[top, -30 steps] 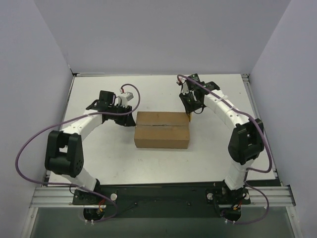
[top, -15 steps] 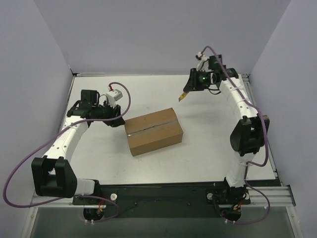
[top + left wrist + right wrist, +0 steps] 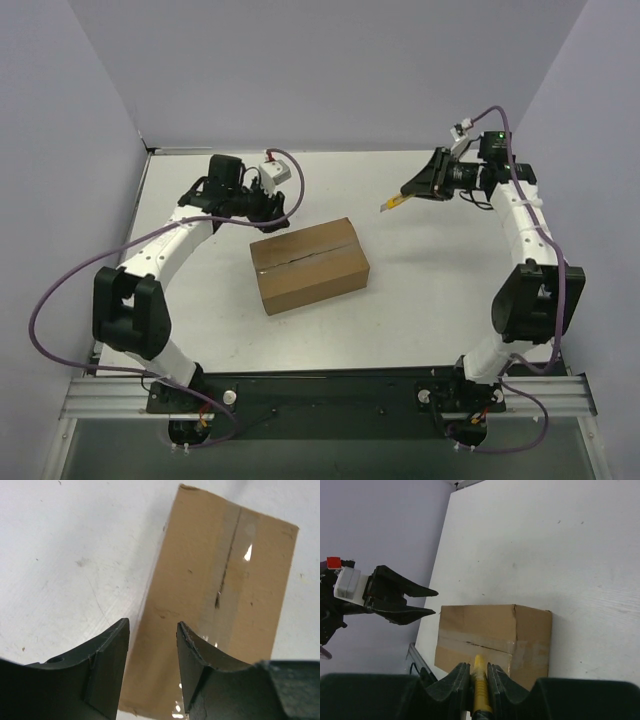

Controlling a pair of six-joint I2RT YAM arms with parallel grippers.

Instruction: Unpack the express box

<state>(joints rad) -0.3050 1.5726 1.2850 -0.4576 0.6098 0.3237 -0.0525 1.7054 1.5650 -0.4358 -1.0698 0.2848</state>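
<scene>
Left gripper (image 3: 279, 216) moved from the box's left side to just behind its far left corner. Right gripper (image 3: 412, 189) swung further right and away from the box. Box (image 3: 309, 265) sits as it did half a second ago, skewed against the square pose it had a second ago.

- Box: on the table (image 3: 430, 290), mid-field, flaps down, far right corner turned away from the arm bases. In the left wrist view the box (image 3: 235, 595) has glossy clear tape along the centre seam, with a dark slit running along part of it.
- Left gripper (image 3: 152, 645): fingers apart, nothing between them, above the table at the box's edge. Cannot tell whether it touches the cardboard. From the right wrist, the left gripper (image 3: 427, 602) shows its fingers splayed beside the box (image 3: 490, 630).
- Right gripper (image 3: 477, 672): fingers clamped on a yellow knife (image 3: 481, 690). In the top view the knife (image 3: 394, 204) points towards the box, well apart from it.
</scene>
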